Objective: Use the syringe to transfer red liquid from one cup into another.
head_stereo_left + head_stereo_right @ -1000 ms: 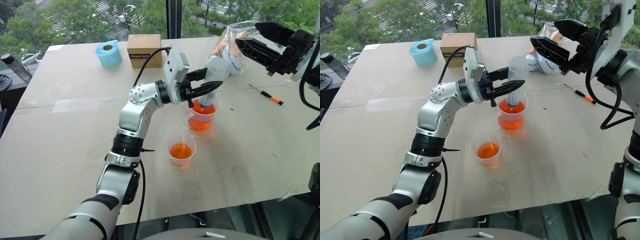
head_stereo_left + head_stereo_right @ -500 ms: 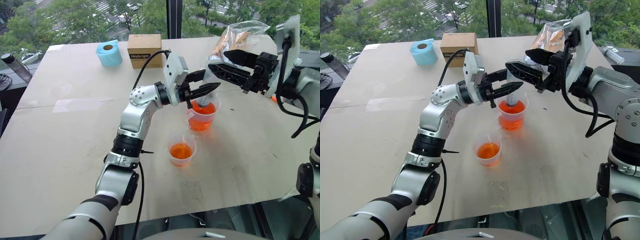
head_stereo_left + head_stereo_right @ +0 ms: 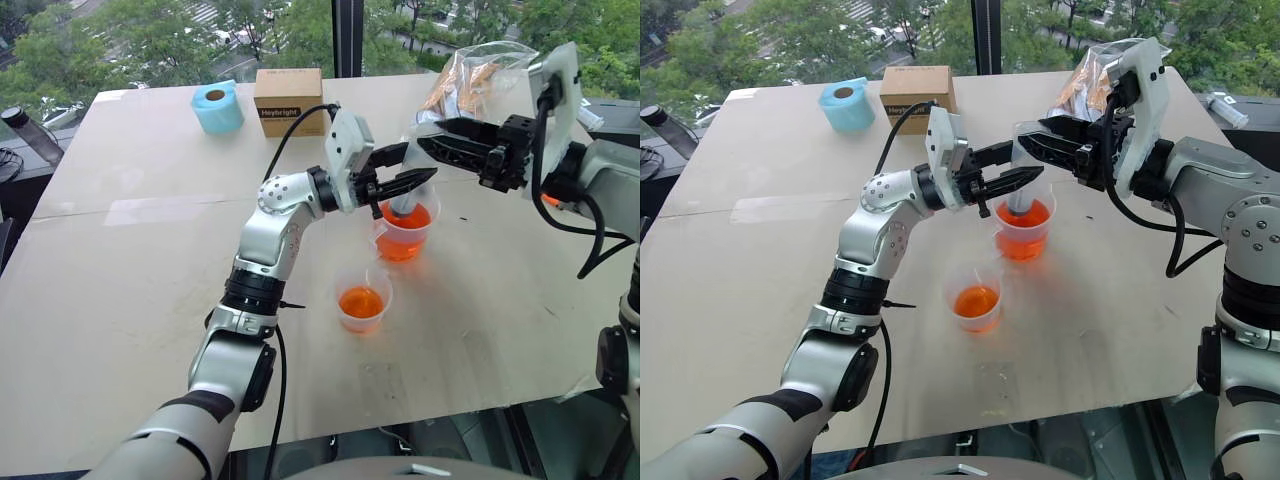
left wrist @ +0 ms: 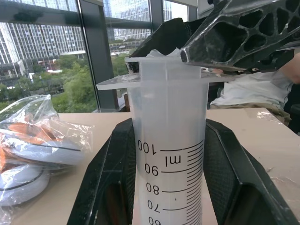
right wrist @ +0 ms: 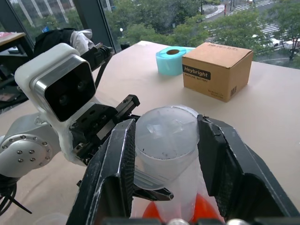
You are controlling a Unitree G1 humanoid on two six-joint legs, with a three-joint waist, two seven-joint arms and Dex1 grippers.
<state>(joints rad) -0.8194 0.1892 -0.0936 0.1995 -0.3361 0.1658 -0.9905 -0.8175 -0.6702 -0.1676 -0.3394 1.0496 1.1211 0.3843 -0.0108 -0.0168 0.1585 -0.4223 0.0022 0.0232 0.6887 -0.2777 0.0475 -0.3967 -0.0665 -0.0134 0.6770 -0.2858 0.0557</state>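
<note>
The syringe (image 3: 1024, 200) stands upright with its tip in the larger handled cup (image 3: 1023, 235), which holds red liquid (image 3: 1024, 216). My left gripper (image 3: 1025, 165) is shut on the syringe's barrel, and its black fingers (image 4: 112, 178) flank the graduation marks. From the right side, my right gripper (image 3: 1030, 135) reaches in level at the syringe's top. Its fingers (image 5: 119, 164) press on either side of the round plunger end (image 5: 166, 133). The smaller cup (image 3: 975, 298), also with orange-red liquid in it, stands nearer me, apart from both grippers.
At the far side of the table are a cardboard box (image 3: 288, 100) and a blue tape roll (image 3: 217, 107). A clear plastic bag (image 3: 480, 70) lies behind my right arm. A dark bottle (image 3: 28, 130) stands off the table's left edge.
My right gripper has come down and leftward to the syringe's top, and its fingers have narrowed around it. The left gripper and the syringe have stayed in place.
</note>
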